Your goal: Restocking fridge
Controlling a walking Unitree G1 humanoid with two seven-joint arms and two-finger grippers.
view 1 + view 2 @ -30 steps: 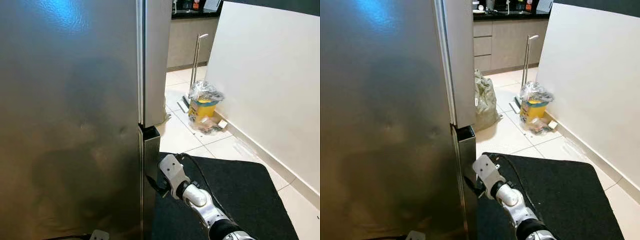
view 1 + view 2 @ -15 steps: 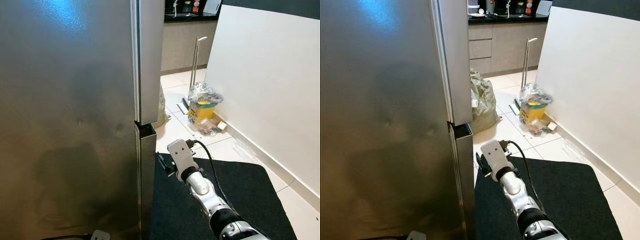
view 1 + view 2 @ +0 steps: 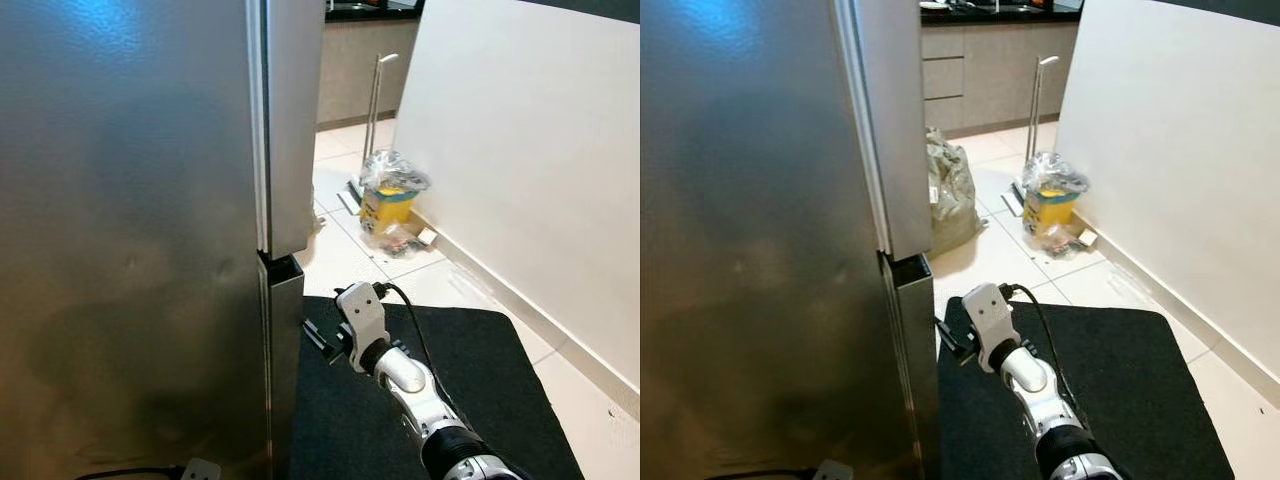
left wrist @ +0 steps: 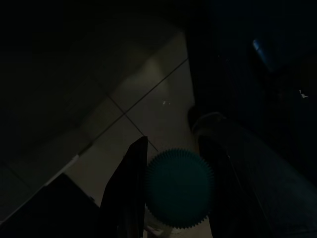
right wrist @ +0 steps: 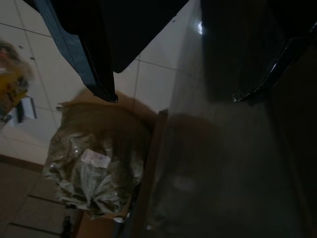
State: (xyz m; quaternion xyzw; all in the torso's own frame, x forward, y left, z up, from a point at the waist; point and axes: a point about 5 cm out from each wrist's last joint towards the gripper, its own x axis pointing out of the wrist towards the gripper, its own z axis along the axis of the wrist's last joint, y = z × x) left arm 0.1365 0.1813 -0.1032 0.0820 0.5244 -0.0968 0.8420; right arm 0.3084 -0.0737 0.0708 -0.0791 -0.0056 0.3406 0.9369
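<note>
The fridge (image 3: pixel 130 220) is seen up close on the left, its steel doors shut, with the seam between the upper and lower door showing as a dark notch at the right edge. The right hand (image 3: pixel 952 338) is held low just beside that right edge, near the notch, over a black mat (image 3: pixel 480 370) that is spread on the tiled floor. In the right wrist view its fingers (image 5: pixel 84 59) are spread wide and nothing is held between them; the steel side of the fridge is seen between and beyond the tips.

The left hand (image 4: pixel 171 193) is caught in a very dark wrist view, pointed down at pale floor tiles. A container with a round teal ridged lid (image 4: pixel 179 184) is gripped between its two fingers, pretty snug. Not much else can be made out there.

Farther back on the floor, a crumpled olive bag (image 3: pixel 948 190) is parked just past the fridge corner. To the right, near the white wall (image 3: pixel 530 150), a yellow box wrapped in clear plastic (image 3: pixel 388 195) is sat next to a tall metal stand (image 3: pixel 372 110). Grey kitchen cabinets (image 3: pixel 970 80) are seen at the far end.
</note>
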